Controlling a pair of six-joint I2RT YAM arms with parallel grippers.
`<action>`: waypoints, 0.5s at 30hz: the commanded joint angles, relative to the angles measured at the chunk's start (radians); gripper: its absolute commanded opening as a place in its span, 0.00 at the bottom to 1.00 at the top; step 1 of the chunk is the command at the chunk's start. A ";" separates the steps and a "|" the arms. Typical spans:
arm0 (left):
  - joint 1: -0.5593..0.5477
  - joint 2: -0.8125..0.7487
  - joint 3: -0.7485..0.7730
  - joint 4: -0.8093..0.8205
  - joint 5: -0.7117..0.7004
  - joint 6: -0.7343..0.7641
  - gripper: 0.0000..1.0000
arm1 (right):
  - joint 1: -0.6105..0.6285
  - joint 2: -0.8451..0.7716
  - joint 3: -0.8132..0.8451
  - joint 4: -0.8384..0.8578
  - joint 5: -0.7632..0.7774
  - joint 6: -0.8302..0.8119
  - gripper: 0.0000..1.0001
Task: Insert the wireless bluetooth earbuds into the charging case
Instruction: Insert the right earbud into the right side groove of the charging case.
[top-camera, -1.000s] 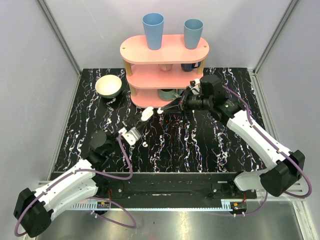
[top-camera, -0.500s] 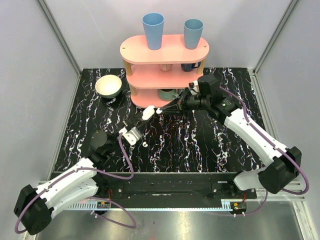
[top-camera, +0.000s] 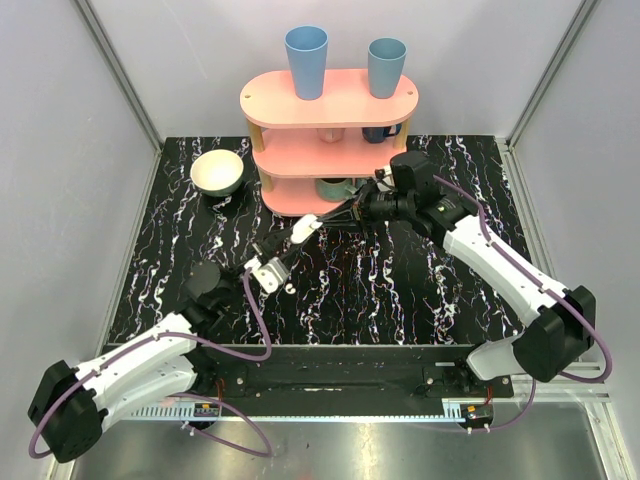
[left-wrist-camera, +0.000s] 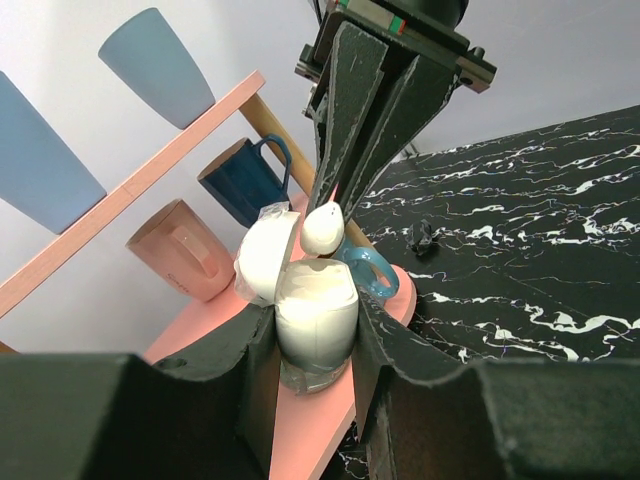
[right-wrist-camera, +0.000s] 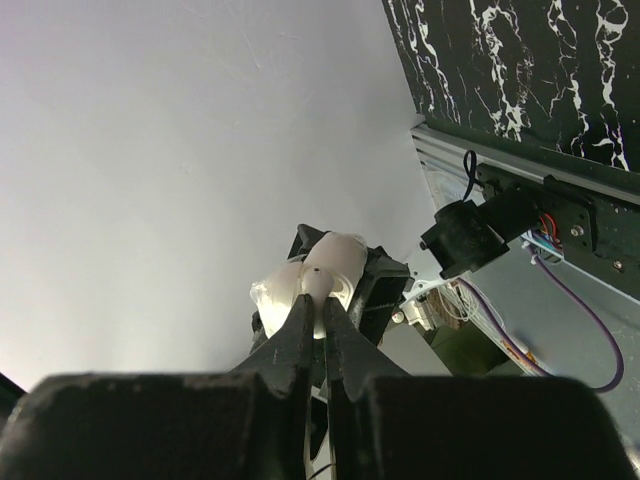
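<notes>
The left jaws are clamped on the lower half of the charging case (left-wrist-camera: 316, 318), holding it upright at the centre of the left wrist view with its lid (left-wrist-camera: 266, 262) swung open to the left. In the overhead view the case (top-camera: 305, 228) sits in the middle of the frame, just below the bottom tier of the pink shelf (top-camera: 330, 105) and over the black marbled worktop (top-camera: 400, 290). The right jaws enter from the top of the left wrist view, pinched together on one earbud (left-wrist-camera: 323, 229), which hangs right above the case's open mouth (touching it or just clear, I cannot tell). The right wrist view shows the same earbud (right-wrist-camera: 330, 262) at the jaw tips. Behind the case, on the shelf, stand a navy mug (left-wrist-camera: 240, 180), a pink mug (left-wrist-camera: 180, 252) and a teal mug (left-wrist-camera: 368, 278)
</notes>
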 joint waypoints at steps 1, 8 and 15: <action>-0.013 0.010 0.046 0.071 0.012 0.028 0.00 | 0.014 0.007 -0.005 0.042 -0.038 0.016 0.00; -0.037 0.040 0.066 0.058 -0.009 0.068 0.00 | 0.030 0.010 -0.012 0.046 -0.047 0.023 0.00; -0.054 0.059 0.078 0.055 -0.035 0.102 0.00 | 0.032 -0.011 -0.060 0.040 -0.017 0.033 0.00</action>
